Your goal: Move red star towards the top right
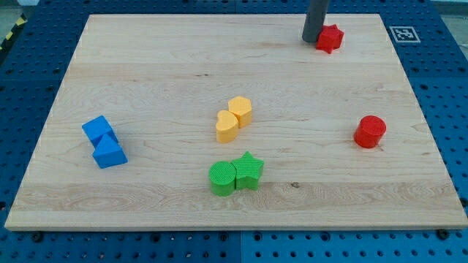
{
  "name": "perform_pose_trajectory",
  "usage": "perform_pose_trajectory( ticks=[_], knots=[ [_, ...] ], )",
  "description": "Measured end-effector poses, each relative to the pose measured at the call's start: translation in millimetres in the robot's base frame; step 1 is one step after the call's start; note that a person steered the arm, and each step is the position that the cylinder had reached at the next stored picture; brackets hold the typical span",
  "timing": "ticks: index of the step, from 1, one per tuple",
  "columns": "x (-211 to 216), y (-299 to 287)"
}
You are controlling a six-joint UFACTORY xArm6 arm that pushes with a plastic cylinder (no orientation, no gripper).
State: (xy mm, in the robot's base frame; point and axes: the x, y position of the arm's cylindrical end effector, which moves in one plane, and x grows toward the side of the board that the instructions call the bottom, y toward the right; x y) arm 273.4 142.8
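The red star point(330, 38) lies near the view's top right part of the wooden board point(146, 66). My tip point(311, 40) stands right at the star's left side, touching or almost touching it. The dark rod rises from there out of the view's top.
A red cylinder point(370, 131) sits at the right. A yellow hexagon point(240, 109) and a yellow heart-like block point(227, 126) touch at the centre. A green cylinder point(222, 179) and green star point(248, 170) lie below them. Two blue blocks point(98, 130) point(110, 153) sit at the left.
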Motion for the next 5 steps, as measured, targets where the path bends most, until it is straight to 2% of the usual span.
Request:
perform_pose_trajectory(
  ticks=[2, 4, 5],
  knots=[
    [6, 0],
    [35, 7],
    [30, 24]
  ],
)
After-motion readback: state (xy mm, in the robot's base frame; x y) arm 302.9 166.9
